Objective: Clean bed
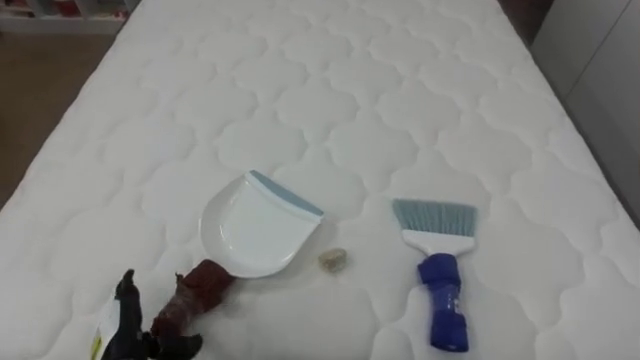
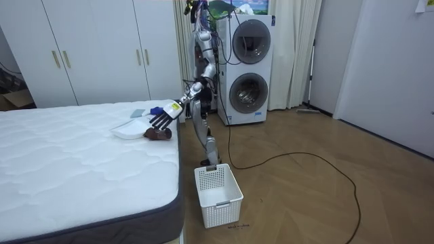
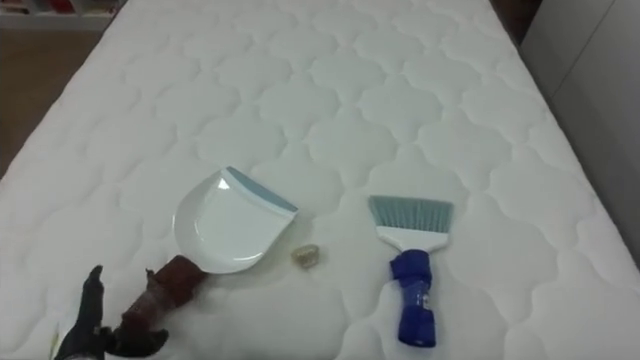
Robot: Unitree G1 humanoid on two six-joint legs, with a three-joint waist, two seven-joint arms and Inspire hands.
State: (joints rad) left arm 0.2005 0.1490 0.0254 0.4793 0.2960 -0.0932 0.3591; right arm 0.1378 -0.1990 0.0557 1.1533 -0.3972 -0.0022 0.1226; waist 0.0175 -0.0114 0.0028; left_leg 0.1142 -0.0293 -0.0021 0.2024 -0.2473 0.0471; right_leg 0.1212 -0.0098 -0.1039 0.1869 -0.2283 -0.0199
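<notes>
White wardrobes (image 2: 88, 54) and two stacked washing machines (image 2: 251, 68) are seen along the far wall, with a wooden floor (image 2: 305, 196) in front of them. Much of the room view's left is taken up by the bed (image 2: 68, 169), whose white quilted mattress is bare of bedding. The robot is seen standing at the bed's edge, in front of the machines, and a white slatted basket (image 2: 218, 195) is set on the floor near its feet. On the mattress a white dustpan (image 1: 255, 228) is laid flat, its dark red handle (image 1: 200, 290) pointed toward the robot. To its right, well apart, a brush (image 1: 440, 270) with a blue grip is laid with its pale bristles pointed away. The left robot hand (image 1: 128, 325) is held at the handle's end with fingers spread and straight, nothing grasped. Between dustpan and brush, just beside the dustpan's rim, a small pale scrap (image 1: 334, 259) is found on the quilting.
</notes>
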